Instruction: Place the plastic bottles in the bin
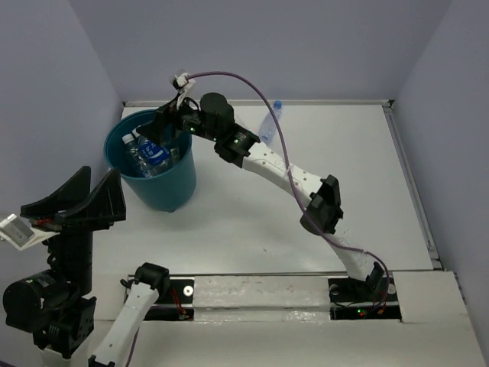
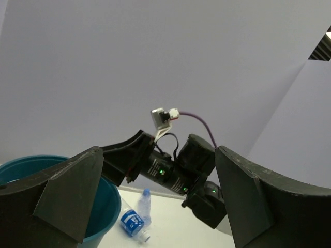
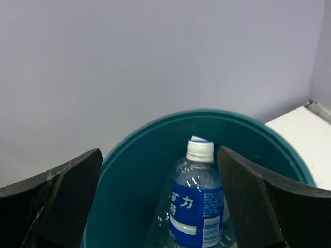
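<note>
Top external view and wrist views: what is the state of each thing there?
Round teal-blue plastic bin: upright, bottles inside.
White-capped clear plastic bottle: standing in bin, ungripped.
Blue-capped clear plastic bottle: on table, outside bin.
Right gripper: open, over bin.
Left gripper: open, empty.

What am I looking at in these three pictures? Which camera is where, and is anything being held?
Two robot arms are bolted to the near edge of a white table. The overhead picture looks down from behind them. The other two come from a camera on each wrist, its dark fingers framing the view. The right gripper hangs open above the teal bin, where a white-capped bottle shows between its fingers, untouched. Other bottles lie in the bin. The left gripper is raised, open and empty. At least one bottle lies on the table near the back wall.
</note>
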Action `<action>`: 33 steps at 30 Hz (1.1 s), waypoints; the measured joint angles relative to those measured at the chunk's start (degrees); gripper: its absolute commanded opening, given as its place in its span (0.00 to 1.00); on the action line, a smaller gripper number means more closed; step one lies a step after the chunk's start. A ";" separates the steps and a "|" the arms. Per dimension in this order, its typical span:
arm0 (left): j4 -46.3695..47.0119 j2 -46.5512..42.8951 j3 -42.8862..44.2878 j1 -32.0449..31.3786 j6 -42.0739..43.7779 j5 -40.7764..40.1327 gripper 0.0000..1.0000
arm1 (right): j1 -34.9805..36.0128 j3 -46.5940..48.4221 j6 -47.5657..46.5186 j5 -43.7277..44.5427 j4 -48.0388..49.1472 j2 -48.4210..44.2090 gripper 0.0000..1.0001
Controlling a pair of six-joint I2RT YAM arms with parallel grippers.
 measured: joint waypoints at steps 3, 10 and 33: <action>0.39 2.69 0.13 0.00 -0.83 1.44 0.99 | 0.02 -1.22 -1.73 1.27 -0.11 -3.58 0.95; 5.51 14.86 1.49 0.00 -5.57 10.08 0.98 | -1.51 -27.58 -6.97 11.28 1.16 -28.13 0.84; -5.73 108.17 56.52 -21.18 -11.96 -20.20 0.91 | -28.89 -88.06 -5.70 37.83 -7.50 -78.05 0.84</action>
